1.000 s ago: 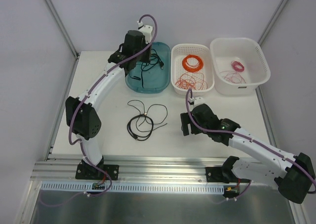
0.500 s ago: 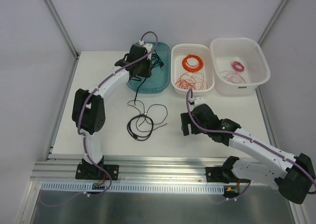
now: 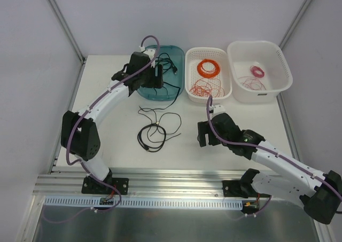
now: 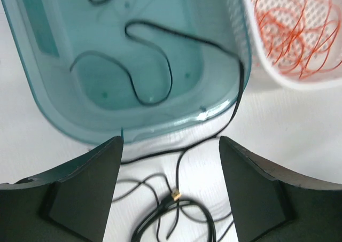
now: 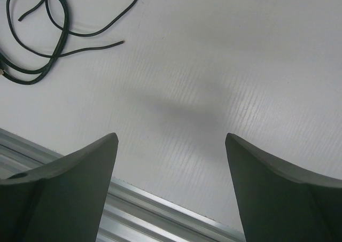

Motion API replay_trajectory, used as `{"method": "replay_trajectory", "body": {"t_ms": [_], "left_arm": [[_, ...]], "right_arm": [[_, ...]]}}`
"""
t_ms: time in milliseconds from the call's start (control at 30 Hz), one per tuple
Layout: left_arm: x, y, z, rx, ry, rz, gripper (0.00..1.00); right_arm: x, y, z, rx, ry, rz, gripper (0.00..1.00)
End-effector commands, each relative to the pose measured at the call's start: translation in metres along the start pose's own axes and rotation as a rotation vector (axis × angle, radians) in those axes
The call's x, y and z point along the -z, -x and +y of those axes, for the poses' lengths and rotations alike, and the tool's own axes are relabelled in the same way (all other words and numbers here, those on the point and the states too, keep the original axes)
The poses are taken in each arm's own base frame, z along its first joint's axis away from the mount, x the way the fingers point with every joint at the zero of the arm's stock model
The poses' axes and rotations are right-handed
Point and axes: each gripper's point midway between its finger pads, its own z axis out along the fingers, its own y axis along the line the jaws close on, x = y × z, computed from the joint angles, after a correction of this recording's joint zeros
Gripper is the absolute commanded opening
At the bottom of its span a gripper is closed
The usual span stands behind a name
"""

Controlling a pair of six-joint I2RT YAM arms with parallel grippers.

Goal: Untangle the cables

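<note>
Left tool (image 4: 170, 143) released, jaws wide and empty, above the near rim of the teal tub (image 4: 37, 49). Black cord (image 3: 151, 130) ran from the tub over its rim to loops on the bench (image 3: 107, 130). Right tool (image 5: 171, 140) released, empty, near the loops. Orange-red wire (image 3: 202, 87) lay in the middle basket (image 3: 189, 57).

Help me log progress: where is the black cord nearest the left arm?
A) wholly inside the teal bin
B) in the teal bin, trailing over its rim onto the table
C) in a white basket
B: the black cord leaves the teal bin over its rim to the table.
</note>
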Motion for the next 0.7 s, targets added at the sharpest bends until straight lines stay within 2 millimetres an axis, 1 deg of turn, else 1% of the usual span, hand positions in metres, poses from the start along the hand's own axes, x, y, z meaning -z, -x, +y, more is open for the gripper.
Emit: {"method": "replay_trajectory", "body": {"t_ms": [0,67,133,167,233,267,333,367,433,467,500,533,567,600,633,667], "left_arm": [[0.02,-0.022,0.01,0.053,0.048,0.013,0.74],[0.029,-0.039,0.014,0.059,0.052,0.034,0.77],[0.032,-0.052,0.014,0.065,0.043,0.056,0.79],[0.036,-0.064,0.005,0.072,-0.013,0.084,0.79],[0.037,-0.072,-0.002,0.048,-0.048,0.096,0.81],[0.037,-0.081,-0.004,0.027,-0.059,0.111,0.82],[0.033,-0.084,-0.011,-0.031,-0.081,0.095,0.83],[0.029,-0.092,-0.02,-0.107,-0.103,0.106,0.84],[0.02,-0.092,-0.023,-0.218,-0.094,0.083,0.84],[0.013,-0.099,-0.026,-0.259,-0.09,0.101,0.84],[0.008,-0.099,-0.028,-0.281,-0.078,0.101,0.84],[0.003,-0.098,-0.022,-0.345,-0.044,0.096,0.83],[-0.005,-0.102,-0.02,-0.375,-0.029,0.11,0.81],[-0.009,-0.105,-0.024,-0.412,-0.028,0.111,0.8],[-0.017,-0.105,-0.021,-0.465,0.002,0.106,0.8],[-0.019,-0.108,-0.027,-0.503,0.002,0.102,0.77]], "right_arm": [[0.009,0.013,0.003,-0.03,0.01,-0.048,0.86],[0.009,0.012,0.002,-0.031,0.009,-0.048,0.86],[0.008,0.01,0.003,-0.03,0.011,-0.044,0.86],[0.007,0.01,0.003,-0.031,0.014,-0.044,0.86],[0.005,0.01,0.006,-0.033,0.024,-0.044,0.86],[0.005,0.01,0.006,-0.033,0.027,-0.043,0.86],[0.003,0.011,0.009,-0.034,0.036,-0.044,0.86],[0.004,0.012,0.01,-0.037,0.041,-0.046,0.86],[0.005,0.015,0.011,-0.038,0.046,-0.053,0.86],[0.006,0.017,0.012,-0.04,0.05,-0.058,0.86],[0.006,0.017,0.011,-0.037,0.046,-0.057,0.86],[0.009,0.018,0.011,-0.037,0.045,-0.062,0.86],[0.01,0.019,0.01,-0.036,0.045,-0.063,0.86],[0.011,0.018,0.007,-0.036,0.032,-0.062,0.86],[0.013,0.018,0.007,-0.032,0.031,-0.066,0.86],[0.013,0.018,0.005,-0.033,0.024,-0.069,0.86]]}}
